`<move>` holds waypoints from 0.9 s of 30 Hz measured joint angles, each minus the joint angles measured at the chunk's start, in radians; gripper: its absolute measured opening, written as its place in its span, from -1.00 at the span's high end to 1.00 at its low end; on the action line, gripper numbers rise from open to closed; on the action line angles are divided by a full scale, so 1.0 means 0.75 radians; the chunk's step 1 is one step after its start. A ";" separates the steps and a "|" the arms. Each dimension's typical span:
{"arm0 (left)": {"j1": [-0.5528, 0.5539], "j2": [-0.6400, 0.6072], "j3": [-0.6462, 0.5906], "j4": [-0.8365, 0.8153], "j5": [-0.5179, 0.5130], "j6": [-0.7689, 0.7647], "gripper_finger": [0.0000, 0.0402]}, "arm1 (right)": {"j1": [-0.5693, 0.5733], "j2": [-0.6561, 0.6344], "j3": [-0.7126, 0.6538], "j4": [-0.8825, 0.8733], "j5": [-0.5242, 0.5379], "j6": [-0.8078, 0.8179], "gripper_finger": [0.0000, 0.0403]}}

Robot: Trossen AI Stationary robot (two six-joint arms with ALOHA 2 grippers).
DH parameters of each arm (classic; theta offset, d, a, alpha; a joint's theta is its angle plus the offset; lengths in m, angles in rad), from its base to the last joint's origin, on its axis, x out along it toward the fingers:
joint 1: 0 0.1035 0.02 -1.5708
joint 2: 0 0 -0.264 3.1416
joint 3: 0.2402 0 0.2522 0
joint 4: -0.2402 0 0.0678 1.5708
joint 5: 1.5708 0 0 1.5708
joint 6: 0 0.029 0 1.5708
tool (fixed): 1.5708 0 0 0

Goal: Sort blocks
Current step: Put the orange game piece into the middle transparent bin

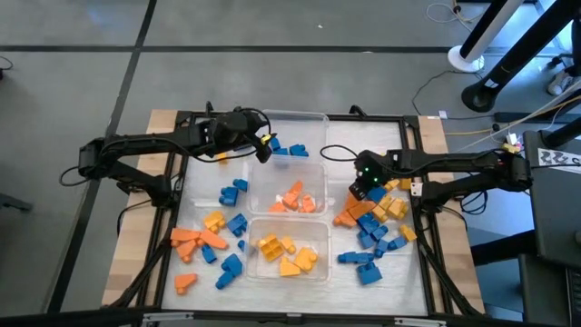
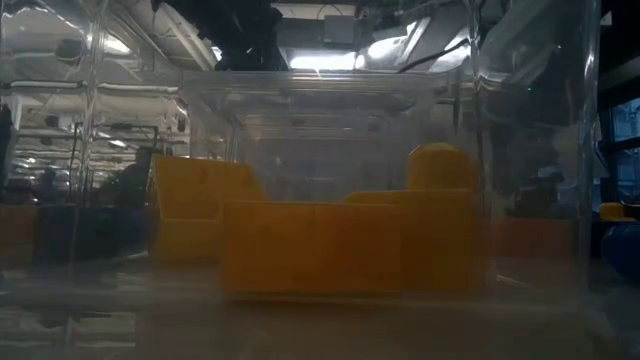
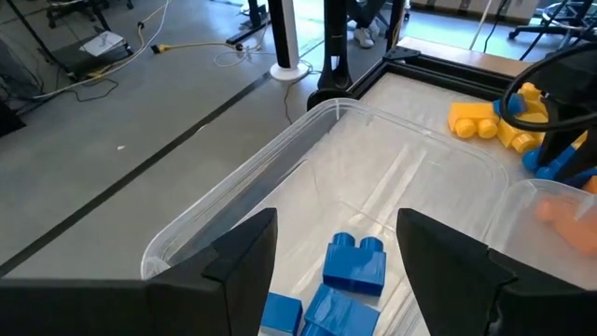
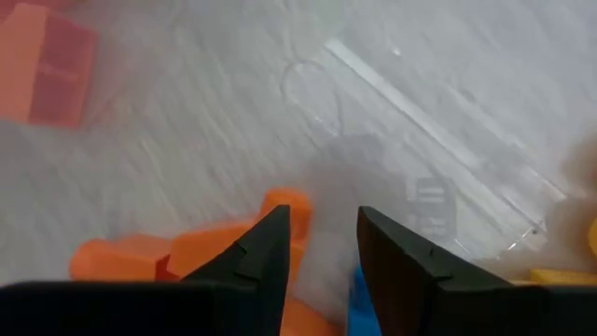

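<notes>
Blue blocks [image 3: 354, 265] under left end effector [image 3: 336, 247]

No readable text, label, brand or number anywhere. Only a faint embossed mark on a clear tub [image 4: 429, 201], too blurred to make out.

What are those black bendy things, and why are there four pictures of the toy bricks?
They are two robot arms sorting small plastic toy blocks by colour. One picture looks down from above. One sits at table height, peering through the clear plastic tub of yellow blocks. The other two come from cameras on each arm's wrist.

The left gripper hangs open over the clear tub holding blue blocks. It holds nothing. The right gripper is low over the loose orange blocks on the table, fingers parted, gripping nothing yet. The middle clear tub holds orange blocks. More blocks lie scattered on both sides.
</notes>
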 joint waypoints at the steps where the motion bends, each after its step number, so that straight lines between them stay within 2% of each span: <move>1: 0.000 0.000 0.000 0.000 0.000 0.000 -0.05 | 0.000 0.000 0.000 0.001 0.000 0.001 0.36; 8: 0.000 0.000 0.000 0.000 0.000 0.010 -0.05 | 0.000 0.045 0.000 0.050 -0.017 0.006 0.07; 13: 0.000 0.000 0.000 -0.001 0.000 0.010 -0.05 | -0.001 0.143 0.000 0.056 -0.093 0.011 -0.10; 27: 0.000 0.000 0.000 -0.001 0.000 0.010 -0.05 | 0.000 0.307 -0.001 0.176 -0.147 0.010 -0.14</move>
